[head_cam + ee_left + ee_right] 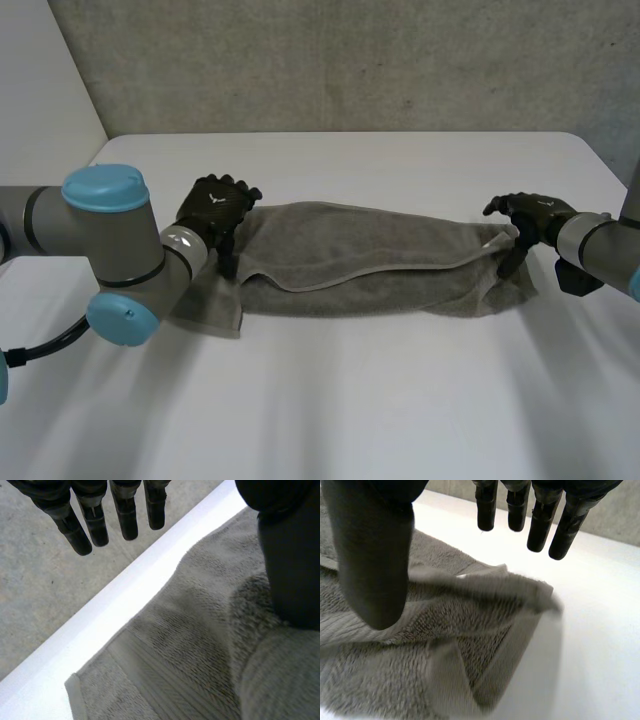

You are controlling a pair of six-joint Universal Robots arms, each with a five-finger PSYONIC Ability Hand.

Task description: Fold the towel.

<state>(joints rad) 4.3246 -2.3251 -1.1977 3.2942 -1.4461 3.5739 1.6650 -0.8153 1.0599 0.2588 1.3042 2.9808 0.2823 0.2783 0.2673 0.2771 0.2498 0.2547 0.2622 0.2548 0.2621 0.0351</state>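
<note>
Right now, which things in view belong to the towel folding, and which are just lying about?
Part of the job:
towel, stretched across the table
left hand, open, at the towel's left end
right hand, open, at the towel's right end

Not part of it:
table, just the work surface
wall behind it

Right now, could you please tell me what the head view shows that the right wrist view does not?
Head view: the whole towel stretched across the white table, with the left hand at one end. Right wrist view: up close, the towel's rumpled corner layers beneath the right hand, its fingers straight and off the cloth. Both: the right hand open at the towel's end.
</note>
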